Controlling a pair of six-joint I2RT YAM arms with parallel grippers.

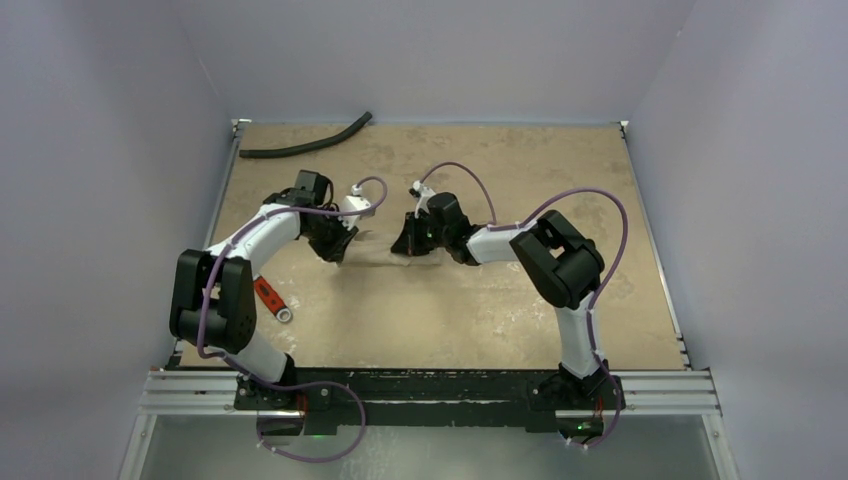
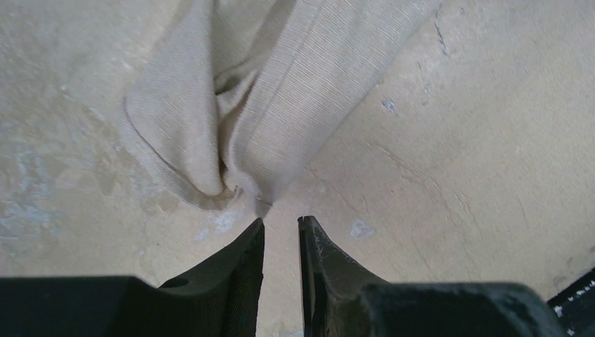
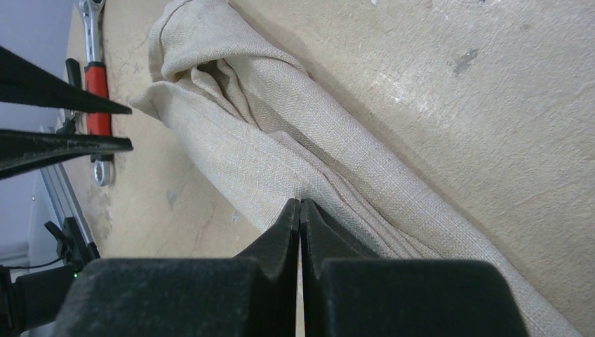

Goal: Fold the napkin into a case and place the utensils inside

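1. At the tips of the right fingers (image 3: 295,214), which are pressed together with no gap, lies the near long edge of the napkin (image 3: 281,140). The tips touch the cloth. Whether any of it is pinched between them cannot be told.
2. Just ahead of the left fingers (image 2: 258,233) lies the puckered end of the same cloth. These fingers stand slightly apart, with a narrow slit between them that holds nothing. Only bare surface (image 1: 500,310) shows through the slit.
3. Between the two sets of fingers the napkin lies on the surface as a long, narrow bundle of lengthwise folds. It sits about midway between the near and far edges and somewhat toward the left edge. Its colour nearly matches the surface, so the top view barely shows it.
4. Toward the left fingers the folds part at the bundle's end into a small dark hollow, like the mouth of a pouch. What lies inside cannot be made out.
5. Near the left edge, beside the left arm's elbow, a wrench with a red handle (image 1: 270,298) lies flat on the surface, well apart from the napkin.
6. By the far-left corner a black hose (image 1: 305,146) curves along the far edge, well apart from everything else.
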